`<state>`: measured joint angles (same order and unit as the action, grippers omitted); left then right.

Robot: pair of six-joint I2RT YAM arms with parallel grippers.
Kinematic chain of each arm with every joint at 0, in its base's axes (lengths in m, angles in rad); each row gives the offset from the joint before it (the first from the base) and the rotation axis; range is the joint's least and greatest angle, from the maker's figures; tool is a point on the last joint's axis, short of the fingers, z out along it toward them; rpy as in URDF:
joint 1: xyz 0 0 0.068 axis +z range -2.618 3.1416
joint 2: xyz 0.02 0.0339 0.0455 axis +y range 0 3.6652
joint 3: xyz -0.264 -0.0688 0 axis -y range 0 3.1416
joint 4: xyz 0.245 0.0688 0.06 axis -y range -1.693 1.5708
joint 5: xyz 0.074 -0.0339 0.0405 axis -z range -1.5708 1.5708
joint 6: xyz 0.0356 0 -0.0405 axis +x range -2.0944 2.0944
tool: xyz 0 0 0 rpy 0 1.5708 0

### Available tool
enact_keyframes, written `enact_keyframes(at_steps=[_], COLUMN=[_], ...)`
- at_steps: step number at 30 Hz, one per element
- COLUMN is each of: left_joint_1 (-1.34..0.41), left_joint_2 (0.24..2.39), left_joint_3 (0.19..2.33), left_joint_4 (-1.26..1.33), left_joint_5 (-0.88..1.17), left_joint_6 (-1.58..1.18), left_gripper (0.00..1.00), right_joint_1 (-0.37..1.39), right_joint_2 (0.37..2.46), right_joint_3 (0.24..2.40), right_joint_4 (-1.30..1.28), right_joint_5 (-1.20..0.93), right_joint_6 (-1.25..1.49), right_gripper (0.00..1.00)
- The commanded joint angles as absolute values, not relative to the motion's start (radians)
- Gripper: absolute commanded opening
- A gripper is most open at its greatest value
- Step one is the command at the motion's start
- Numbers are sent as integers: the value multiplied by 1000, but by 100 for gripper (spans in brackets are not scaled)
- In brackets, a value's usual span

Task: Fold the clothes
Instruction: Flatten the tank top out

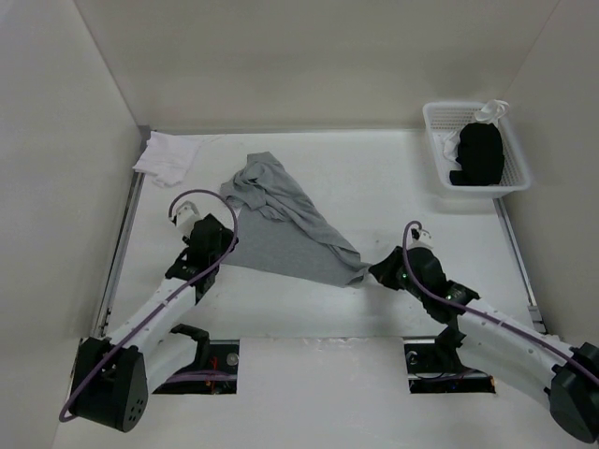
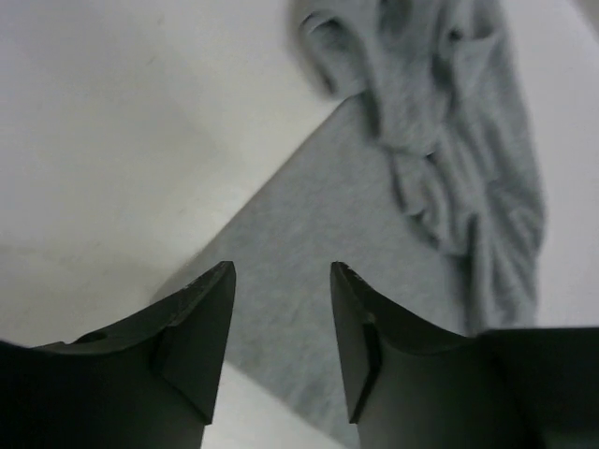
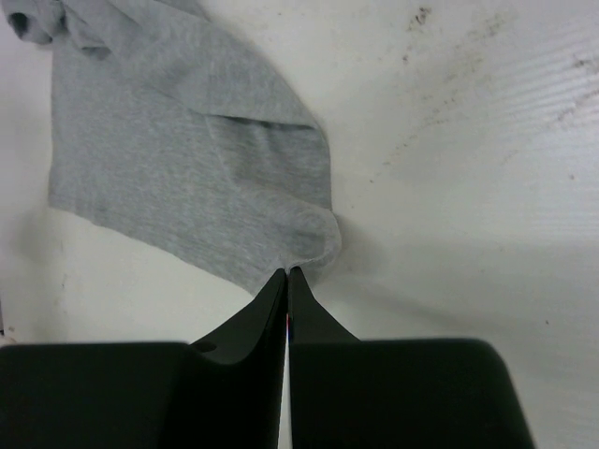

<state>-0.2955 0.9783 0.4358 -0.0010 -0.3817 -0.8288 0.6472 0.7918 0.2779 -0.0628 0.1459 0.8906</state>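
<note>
The soft grey sleeveless top (image 1: pixel 285 234) lies on the white counter (image 1: pixel 393 178). Its near part is flat and smooth, like a triangle. Its far part is bunched up in wrinkly folds. The right hand (image 3: pixel 287 279) pinches its near right corner.

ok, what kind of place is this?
Probably a lab test cell, not a home: white walls box in the table, arms bolted at its edge, a basket of spare garments.
</note>
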Motion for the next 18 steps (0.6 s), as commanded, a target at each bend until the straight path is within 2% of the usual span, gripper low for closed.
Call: enact_keyframes(at_steps=[1, 15, 18], left_joint_1=[-268, -222, -216], left_joint_2=[957, 1106, 1130], left_joint_3=[377, 341, 350], left_joint_4=[-209, -98, -77], left_joint_5=[-362, -319, -310], left_joint_6=[-874, -841, -827], left_gripper=[41, 35, 29], right_joint_1=[645, 656, 656], right_joint_2=[813, 859, 854], right_joint_3=[305, 284, 285], right_joint_4=[66, 135, 135], right_joint_5=[152, 144, 144], right_joint_6=[854, 848, 850], right_gripper=[4, 4, 4])
